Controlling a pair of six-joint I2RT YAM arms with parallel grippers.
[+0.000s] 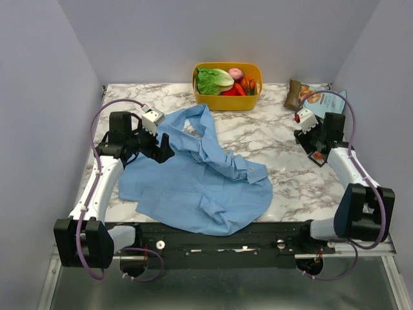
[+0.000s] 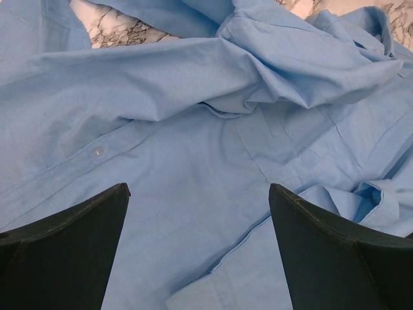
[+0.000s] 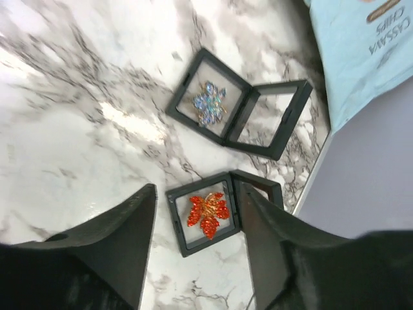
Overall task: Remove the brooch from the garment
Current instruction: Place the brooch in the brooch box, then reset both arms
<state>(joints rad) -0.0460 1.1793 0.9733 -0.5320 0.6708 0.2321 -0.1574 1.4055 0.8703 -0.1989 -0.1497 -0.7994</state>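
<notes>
The left hand [image 2: 199, 188] is held wide apart well above the garment [image 1: 200, 187], which is spread rumpled over the left half of the worktop [image 1: 284, 135]. The brooch cannot be made out with certainty. At the right, the right hand [image 3: 199, 194] is parted and empty over an open black case [image 3: 193, 246] in which a red-orange leaf ornament [image 3: 208, 214] is set.

Brightly, evenly lit from overhead. Only faint, soft shadows, under folds of the garment [image 2: 226, 110] in the upper middle of the left wrist view. White glare on the marble table [image 3: 116, 116] left of centre in the right wrist view. Sharp up close, softer in the top view.
</notes>
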